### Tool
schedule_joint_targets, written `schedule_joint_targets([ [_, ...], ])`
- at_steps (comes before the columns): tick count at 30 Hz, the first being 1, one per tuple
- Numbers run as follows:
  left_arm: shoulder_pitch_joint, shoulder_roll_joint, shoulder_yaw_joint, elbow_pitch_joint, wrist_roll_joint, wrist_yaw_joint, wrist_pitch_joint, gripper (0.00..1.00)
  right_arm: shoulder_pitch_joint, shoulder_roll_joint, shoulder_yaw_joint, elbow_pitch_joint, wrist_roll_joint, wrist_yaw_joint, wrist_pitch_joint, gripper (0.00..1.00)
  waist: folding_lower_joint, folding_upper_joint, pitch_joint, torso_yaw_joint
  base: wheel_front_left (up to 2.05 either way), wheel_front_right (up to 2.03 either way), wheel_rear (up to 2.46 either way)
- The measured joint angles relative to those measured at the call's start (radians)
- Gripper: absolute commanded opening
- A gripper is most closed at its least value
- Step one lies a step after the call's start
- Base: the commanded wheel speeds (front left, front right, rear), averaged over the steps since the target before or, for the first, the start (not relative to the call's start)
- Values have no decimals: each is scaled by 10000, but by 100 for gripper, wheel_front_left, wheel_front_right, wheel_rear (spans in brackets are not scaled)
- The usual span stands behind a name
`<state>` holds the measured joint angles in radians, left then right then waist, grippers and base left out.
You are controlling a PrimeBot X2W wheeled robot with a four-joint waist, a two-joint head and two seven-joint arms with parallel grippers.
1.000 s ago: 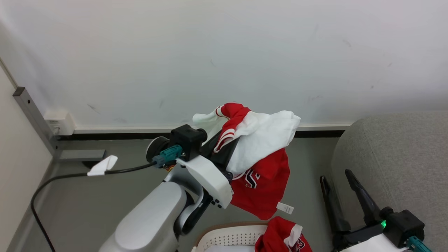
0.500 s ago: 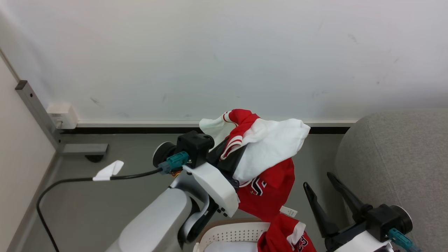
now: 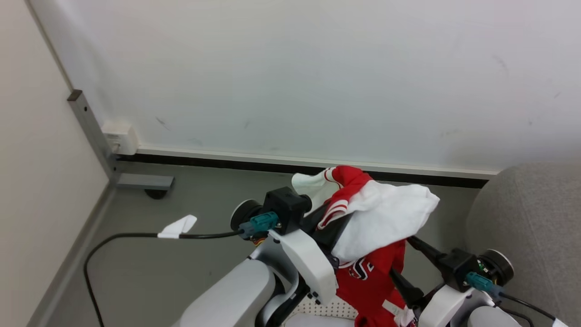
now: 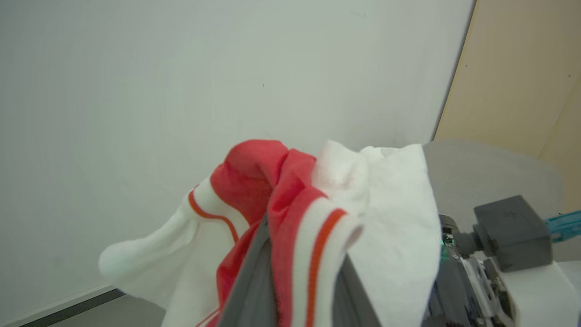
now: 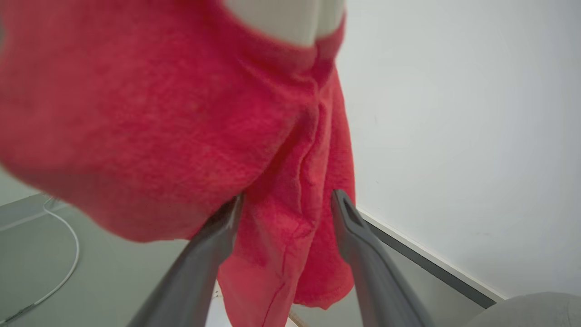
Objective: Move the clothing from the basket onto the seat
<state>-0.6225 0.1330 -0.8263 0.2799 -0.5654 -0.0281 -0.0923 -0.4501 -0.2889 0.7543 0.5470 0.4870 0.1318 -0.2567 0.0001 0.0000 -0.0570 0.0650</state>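
**The clothing [image 3: 376, 222] hung in the air, out of the basket [image 3: 324, 309] but not yet on the seat [image 3: 526, 213].**

My left gripper [image 4: 290, 254] held it at the top, jaws closed tight on the red and white cloth. One second before, my right gripper [image 5: 288, 196] stood low beside the seat. Now it had come up to the hanging red part, jaws wide open, with a red fold showing between them. I judged it was ready to take the lower end for the carry to the seat.

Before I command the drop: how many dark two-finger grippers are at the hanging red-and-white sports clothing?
2. The left gripper is shut on the top of the clothing; the right gripper stands open lower down, fingers either side of its hanging red part.
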Motion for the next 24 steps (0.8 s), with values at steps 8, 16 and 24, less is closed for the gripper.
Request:
schedule_joint_targets([
  [8, 0, -240, -389, 163, -4, -198, 40, 0, -1009, -102, 1586, 548, 454, 0, -46, 100, 0, 0, -119, 562, 0, 0, 0],
  [16, 7, -345, -681, 240, -102, -330, 119, 0, -1279, -261, 1875, -71, 600, 0, -58, 99, 0, 0, -213, 1089, 0, 0, 0],
  [24, 30, -291, -688, 247, -157, -274, 125, 0, -1112, -500, 1831, -867, 560, 0, -58, 0, 0, 0, -218, 1309, 0, 0, 0],
])
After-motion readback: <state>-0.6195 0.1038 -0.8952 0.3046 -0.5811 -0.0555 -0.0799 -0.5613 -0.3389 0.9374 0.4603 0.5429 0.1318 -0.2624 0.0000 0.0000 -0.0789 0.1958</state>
